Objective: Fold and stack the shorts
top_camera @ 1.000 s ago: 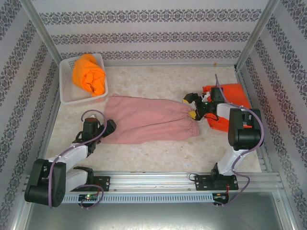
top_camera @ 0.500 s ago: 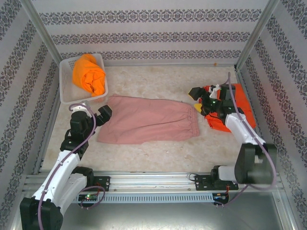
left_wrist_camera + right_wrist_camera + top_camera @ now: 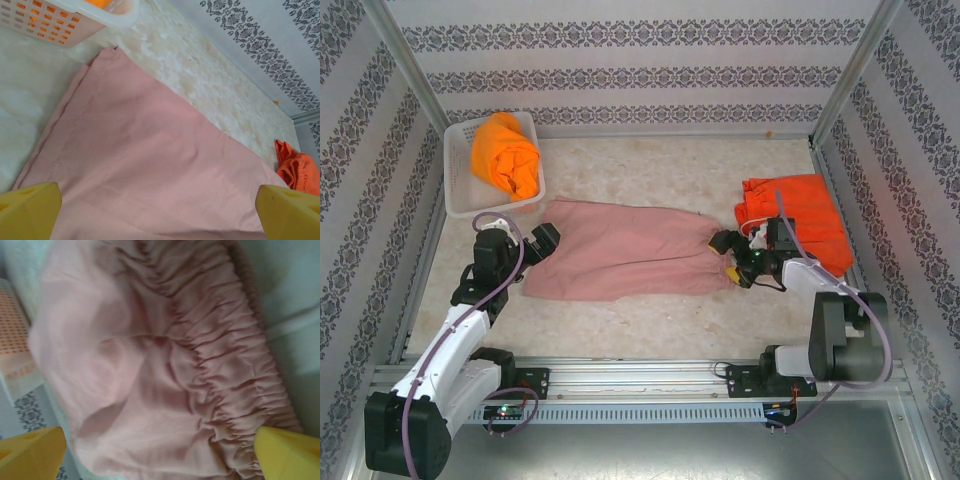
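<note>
On the table (image 3: 650,170) the dusty pink shorts (image 3: 620,262) lie folded in half lengthwise across the centre, gathered waistband at 3 o'clock and hem at 9 o'clock. The red-orange shorts (image 3: 800,205) sit neatly folded at 2 o'clock, just beside the waistband. At 10 o'clock the white basket (image 3: 453,170) holds the yellow-orange shorts (image 3: 505,155). The left gripper (image 3: 525,240) hovers over the hem with its jaws apart, and the right gripper (image 3: 725,257) hovers at the waistband, also spread and holding nothing. The step looks like the pink pair's next fold. Each gripper should probably pinch all fabric layers at matching corners, lift together and keep the cloth taut, so that the edges land aligned.
</note>
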Available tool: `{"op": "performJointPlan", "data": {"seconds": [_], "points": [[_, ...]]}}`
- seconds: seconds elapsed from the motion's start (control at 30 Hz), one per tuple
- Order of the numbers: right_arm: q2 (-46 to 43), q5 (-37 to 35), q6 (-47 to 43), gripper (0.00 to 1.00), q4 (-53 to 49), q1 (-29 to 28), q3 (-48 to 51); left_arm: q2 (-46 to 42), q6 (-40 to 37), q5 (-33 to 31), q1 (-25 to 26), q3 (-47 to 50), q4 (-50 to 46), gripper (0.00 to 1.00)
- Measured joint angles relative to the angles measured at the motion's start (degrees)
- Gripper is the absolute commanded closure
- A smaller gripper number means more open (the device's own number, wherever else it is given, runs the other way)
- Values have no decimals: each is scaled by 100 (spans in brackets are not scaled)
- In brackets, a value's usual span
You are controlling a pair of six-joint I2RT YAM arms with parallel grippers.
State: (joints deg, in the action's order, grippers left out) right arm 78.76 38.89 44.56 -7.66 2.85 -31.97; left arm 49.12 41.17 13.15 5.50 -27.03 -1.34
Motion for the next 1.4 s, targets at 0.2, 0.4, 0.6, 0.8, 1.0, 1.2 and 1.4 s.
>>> {"op": "performJointPlan", "data": {"seconds": [0.2, 0.4, 0.6, 0.8, 1.0, 1.2, 1.4], "points": [[116, -46, -57, 2, 315, -466, 61, -9, 0, 85, 0, -35, -70, 0], [-391, -81, 96, 2, 168, -1215, 122, -9, -22, 538, 2, -424, -205, 3], [-1731, -492, -26, 2, -549, -1270, -46, 157, 116, 1259, 164, -780, 17, 14], [-2406, -1008, -686, 2, -1016, -890, -260, 966, 358, 1602, 1226, -1137, 579, 29], [-2312, -994, -1145, 2, -1178, -192, -247, 2492, 483, 1709, 2564, -2013, 1193, 52], [-2181, -994, -1327, 2, -1211, 17, -181, 4249, 483, 1790, 3397, -3001, 1604, 70], [-2184, -929, -1443, 2, -1209, 149, -72, 5665, 474, 1814, 3759, -3620, 1731, 78]]}}
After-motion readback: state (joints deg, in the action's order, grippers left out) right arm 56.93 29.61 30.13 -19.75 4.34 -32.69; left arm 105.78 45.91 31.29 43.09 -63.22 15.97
